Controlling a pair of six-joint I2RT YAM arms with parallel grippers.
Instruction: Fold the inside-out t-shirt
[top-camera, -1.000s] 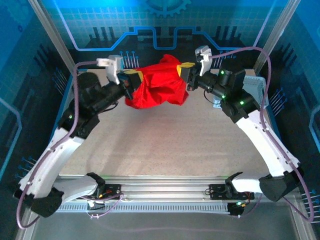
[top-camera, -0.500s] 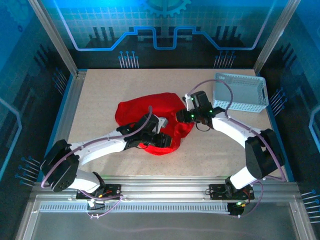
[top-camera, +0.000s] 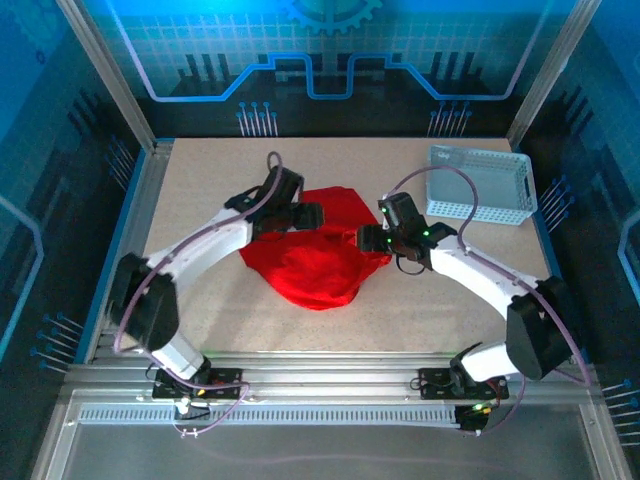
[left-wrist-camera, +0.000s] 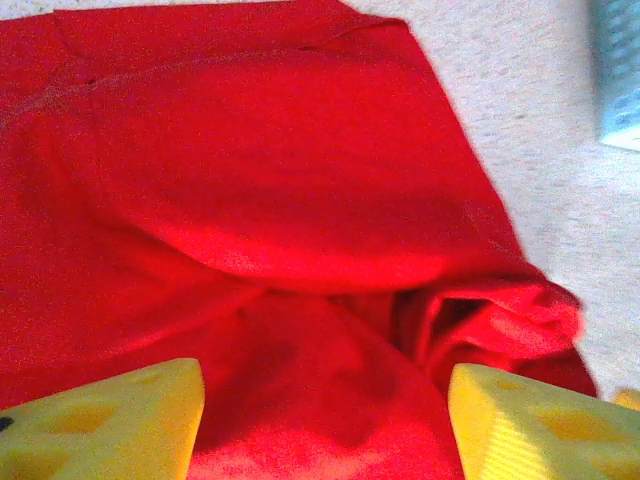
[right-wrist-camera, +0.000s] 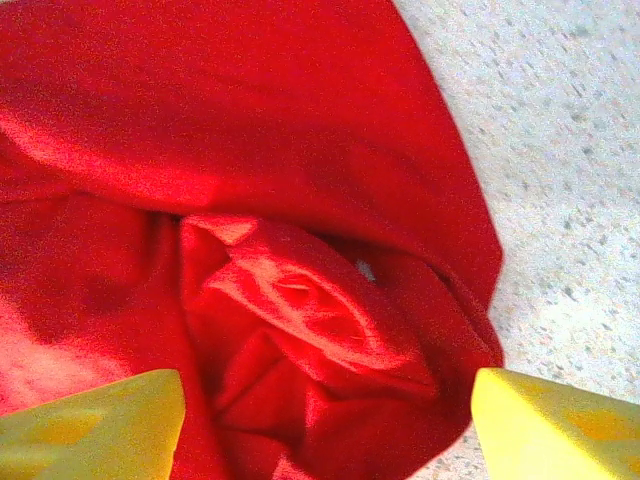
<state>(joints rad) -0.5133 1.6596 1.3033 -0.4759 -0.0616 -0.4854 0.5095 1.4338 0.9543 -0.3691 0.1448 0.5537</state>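
Now the left gripper (top-camera: 304, 216) and right gripper (top-camera: 366, 240) are both wide open, holding nothing, just over the crumpled bright red cloth t-shirt (top-camera: 315, 268) on the bench (top-camera: 200, 180).

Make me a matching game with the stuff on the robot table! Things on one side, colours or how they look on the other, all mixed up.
Things:
1. t-shirt
2. basket
3. table
4. left claw

Looks:
A. speckled beige
B. open and yellow
C. red and crumpled
D. pale mesh, far right corner

Pairs: 1-C, 2-D, 3-A, 4-B
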